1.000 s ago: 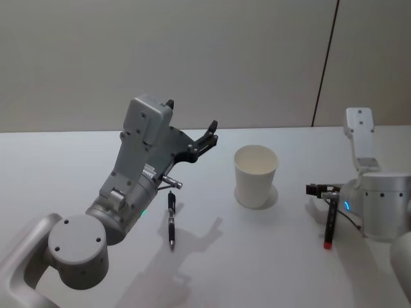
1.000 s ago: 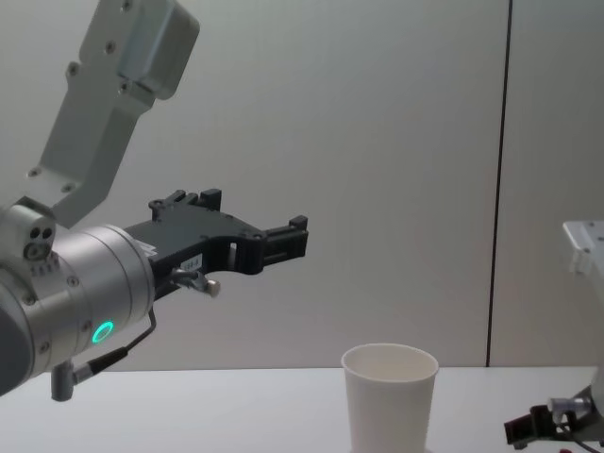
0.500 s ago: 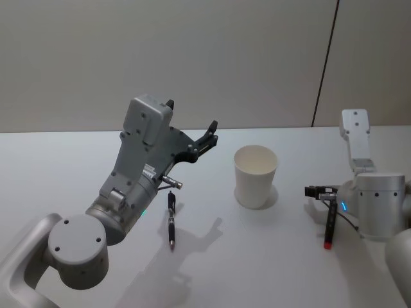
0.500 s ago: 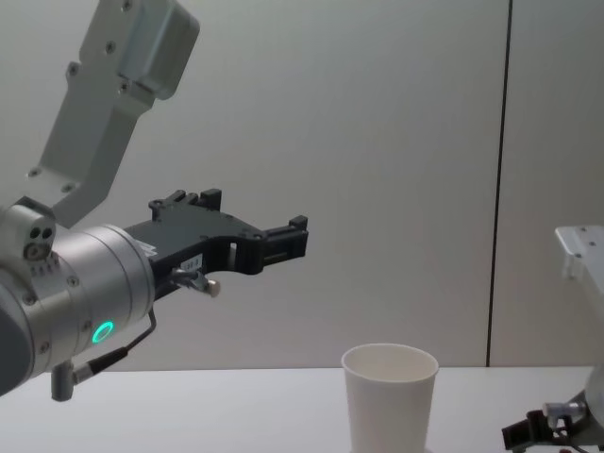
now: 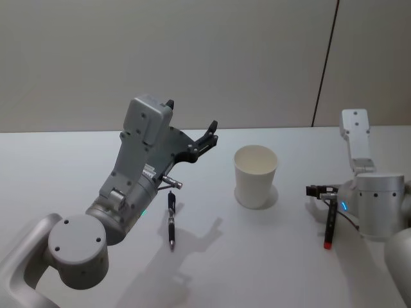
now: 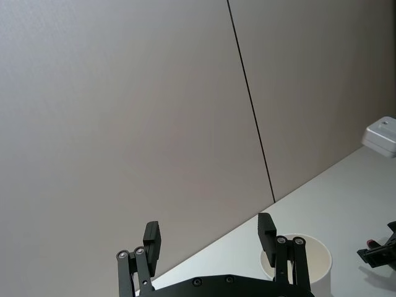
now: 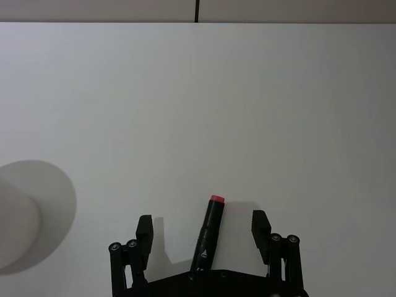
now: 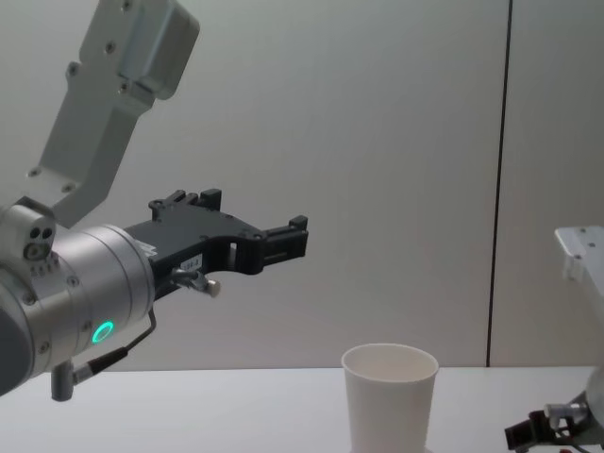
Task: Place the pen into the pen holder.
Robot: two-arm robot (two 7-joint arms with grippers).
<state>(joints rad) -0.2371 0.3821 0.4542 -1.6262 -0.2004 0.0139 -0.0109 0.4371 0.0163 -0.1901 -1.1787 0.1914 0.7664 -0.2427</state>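
1. Since nothing is lifted, everything rests on the desk (image 5: 270, 269).
2. Left hand (image 6: 209, 230), wide open and empty, hangs raised, apparently parked clear.
3. Right hand (image 7: 202, 221), open, straddles the red-tipped pen (image 7: 210, 230) near the right edge, seemingly poised to grip.
4. Pen holder (image 5: 255, 173) stands upright mid-desk.
5. Second pen (image 5: 171, 221) lies to its left.

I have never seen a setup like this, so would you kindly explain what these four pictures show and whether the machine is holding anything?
This is a two-armed robot at a white table. One picture looks down from its head, one across from its chest, two from its wrists. On the table are a white paper cup, serving as pen holder, a black pen on the robot's left and a red-ended pen on its right. The left gripper hangs open in the air. The right gripper is open, a finger on each side of the red-ended pen. Nothing is held.
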